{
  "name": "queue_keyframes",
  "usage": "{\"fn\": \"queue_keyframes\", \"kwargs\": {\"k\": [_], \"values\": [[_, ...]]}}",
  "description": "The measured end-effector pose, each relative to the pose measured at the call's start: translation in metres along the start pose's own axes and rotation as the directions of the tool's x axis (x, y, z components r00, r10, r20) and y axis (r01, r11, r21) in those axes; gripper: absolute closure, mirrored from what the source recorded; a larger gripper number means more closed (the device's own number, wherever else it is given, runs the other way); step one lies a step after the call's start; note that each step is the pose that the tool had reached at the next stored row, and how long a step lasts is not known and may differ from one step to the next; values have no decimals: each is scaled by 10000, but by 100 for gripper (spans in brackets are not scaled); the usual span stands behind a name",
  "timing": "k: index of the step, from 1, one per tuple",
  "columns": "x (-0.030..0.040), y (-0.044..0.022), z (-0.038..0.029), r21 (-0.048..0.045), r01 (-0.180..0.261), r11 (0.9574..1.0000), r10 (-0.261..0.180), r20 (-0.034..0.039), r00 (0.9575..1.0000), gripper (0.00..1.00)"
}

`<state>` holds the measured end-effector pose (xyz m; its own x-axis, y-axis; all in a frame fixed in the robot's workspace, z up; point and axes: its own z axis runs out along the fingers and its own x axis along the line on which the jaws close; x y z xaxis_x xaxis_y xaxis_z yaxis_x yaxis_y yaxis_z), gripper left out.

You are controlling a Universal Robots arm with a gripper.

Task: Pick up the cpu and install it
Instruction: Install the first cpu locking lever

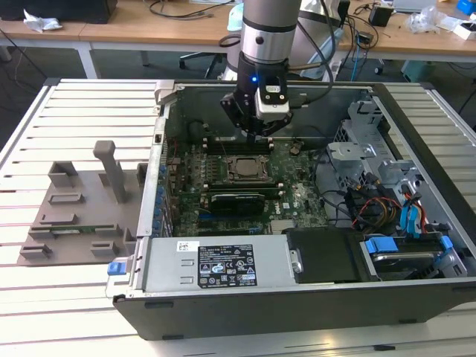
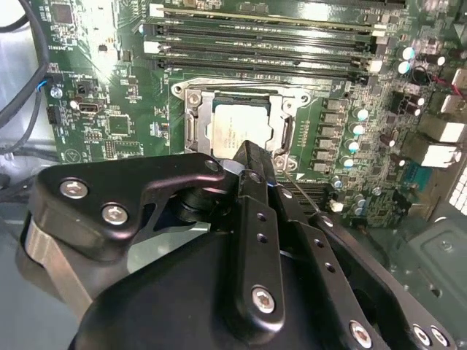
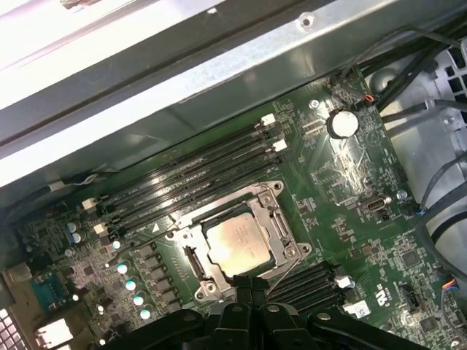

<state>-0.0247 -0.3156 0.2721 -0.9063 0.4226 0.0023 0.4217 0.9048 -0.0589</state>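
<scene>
Cpu lies flat inside the metal socket frame on the green motherboard, with memory slots flanking it on two sides. Print on its lid is too faint to read. Gripper hangs just over the socket's edge, fingertips pressed together, clasping nothing.

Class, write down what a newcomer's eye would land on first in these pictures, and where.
The open computer case sits on the slatted table, its green motherboard exposed. The gripper hangs above the board's middle. In both wrist views the silvery cpu lies in the socket frame, right before the gripper.
</scene>
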Motion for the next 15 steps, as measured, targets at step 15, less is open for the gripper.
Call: {"fn": "queue_keyframes", "kwargs": {"k": [15], "values": [[0, 0, 0, 5, 1233, 9924, -1233, 72, 9923, 89]]}}
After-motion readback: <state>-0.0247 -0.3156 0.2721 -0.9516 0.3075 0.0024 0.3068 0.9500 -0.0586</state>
